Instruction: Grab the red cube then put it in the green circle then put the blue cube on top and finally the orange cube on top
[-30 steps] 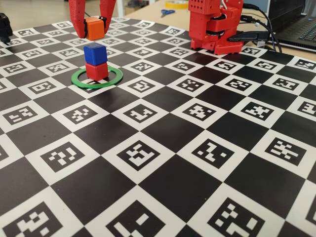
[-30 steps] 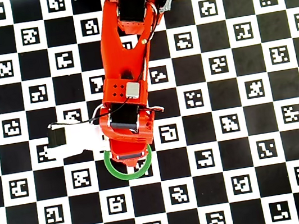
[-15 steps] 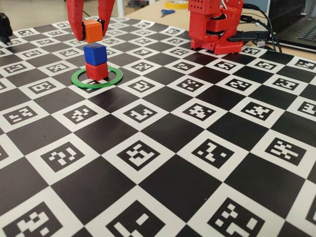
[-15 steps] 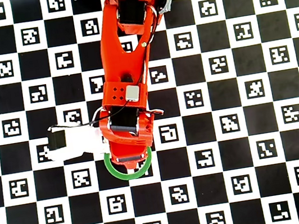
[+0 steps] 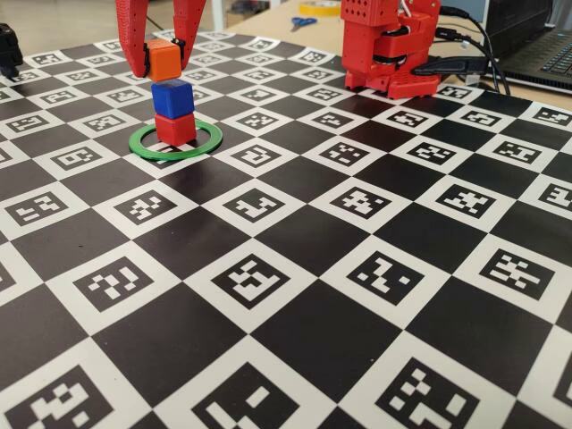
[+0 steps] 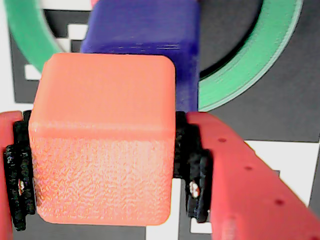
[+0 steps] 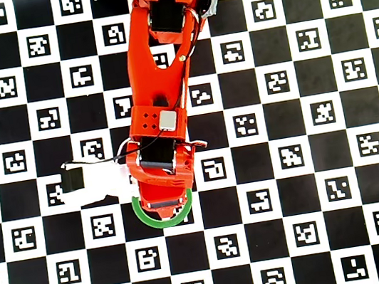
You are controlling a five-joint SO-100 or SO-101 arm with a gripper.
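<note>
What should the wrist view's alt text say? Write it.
A red gripper clamps a matte orange plastic cube, filling the frame. Beyond it sits a deep-blue plastic cube inside a flat green plastic ring on the checkered board.

Red cube (image 5: 175, 128) inside green circle (image 5: 176, 141), blue cube (image 5: 172, 96) stacked on it. Orange cube (image 5: 163, 59) just above blue, between tool (image 5: 161, 61) fingers. Arm base (image 5: 390, 45) far right, fixed view.
</note>
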